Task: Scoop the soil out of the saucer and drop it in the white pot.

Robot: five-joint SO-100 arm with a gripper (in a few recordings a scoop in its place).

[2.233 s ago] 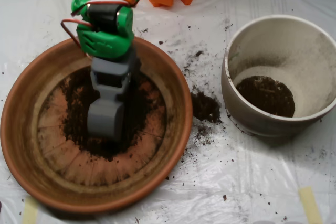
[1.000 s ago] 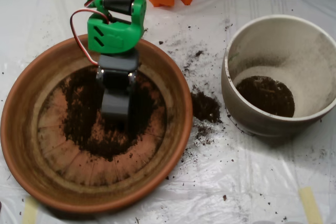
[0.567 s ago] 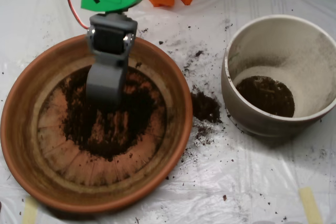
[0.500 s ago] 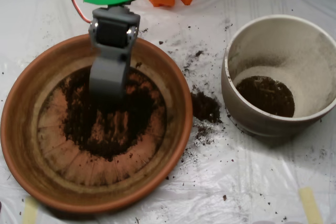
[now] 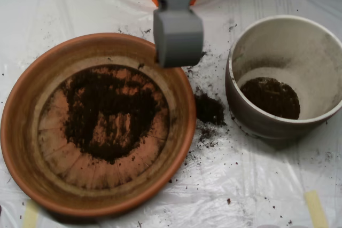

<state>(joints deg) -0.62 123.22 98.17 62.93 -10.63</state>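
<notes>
Nearest camera: grey clamshell scoop [image 5: 178,36] raised above rim of round terracotta saucer [image 5: 21,132], shells pressed together. Dark crumbly soil [image 5: 99,108] ringed on saucer base. Farther right: off-white ceramic pot [image 5: 320,46]. Risk: crumbs leaking onto spilled soil clump [image 5: 209,109] between dishes.

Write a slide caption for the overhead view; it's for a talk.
Grey pincer above saucer rim, soil below, white pot right.

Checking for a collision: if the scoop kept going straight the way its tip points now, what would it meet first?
The scoop points toward the picture's bottom, its tip over the upper right rim of the saucer. Going straight on, it would probably meet that rim, or the soil just inside; height is unclear from above.
</notes>
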